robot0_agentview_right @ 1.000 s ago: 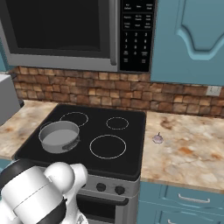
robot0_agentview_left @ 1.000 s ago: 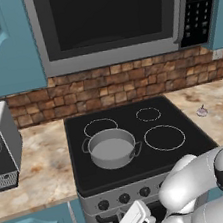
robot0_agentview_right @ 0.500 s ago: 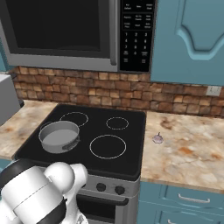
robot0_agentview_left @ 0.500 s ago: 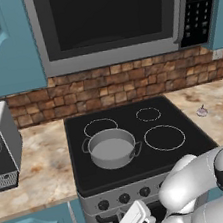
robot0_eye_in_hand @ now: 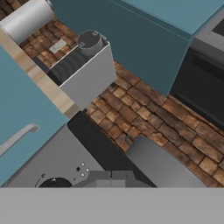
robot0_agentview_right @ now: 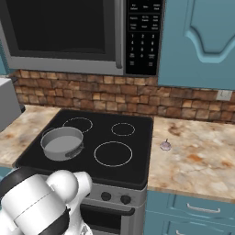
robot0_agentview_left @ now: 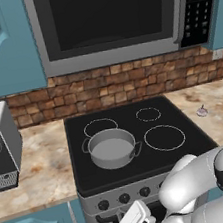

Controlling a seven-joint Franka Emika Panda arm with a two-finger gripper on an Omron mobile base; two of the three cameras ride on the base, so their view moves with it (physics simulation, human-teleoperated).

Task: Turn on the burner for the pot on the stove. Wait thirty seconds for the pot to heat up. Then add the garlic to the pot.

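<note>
You are looking at a pot [robot0_agentview_left: 111, 149] of dull grey brushed-looking metal; the stove [robot0_agentview_left: 142, 169] is showing a smooth black glass top and a silver metallic front with black knobs; the garlic [robot0_agentview_right: 165, 145] is looking pale and matt; the counter [robot0_agentview_right: 202, 160] is reading as mottled polished stone; the backsplash [robot0_agentview_right: 114, 94] is showing rough brick; the microwave [robot0_agentview_left: 115, 22] is looking glossy black and silver.
</note>
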